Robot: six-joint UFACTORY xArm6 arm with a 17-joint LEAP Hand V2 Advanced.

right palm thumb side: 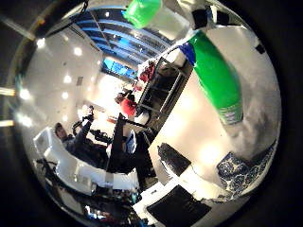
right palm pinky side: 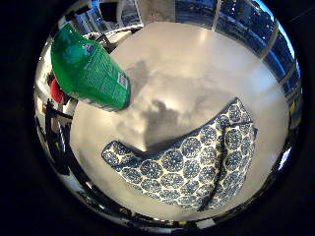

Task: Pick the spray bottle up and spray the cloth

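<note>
The green spray bottle [right palm pinky side: 89,69] is close to my palm and held up above the white table [right palm pinky side: 187,69]; its shadow falls on the tabletop beside the cloth. In the right thumb side palm view the bottle [right palm thumb side: 220,80] shows its blue collar and its white and green spray head. White and black parts of my hand [right palm thumb side: 175,203] sit at the edge of that view, with a dark finger part by the spray head. The cloth [right palm pinky side: 192,152], blue and white patterned, lies crumpled on the table below and a little away from the bottle.
The table's edge runs round the cloth. Beyond it are black shelving [right palm thumb side: 156,95] and a red object [right palm pinky side: 56,91] beside the table. A glazed wall [right palm pinky side: 246,25] stands at the back.
</note>
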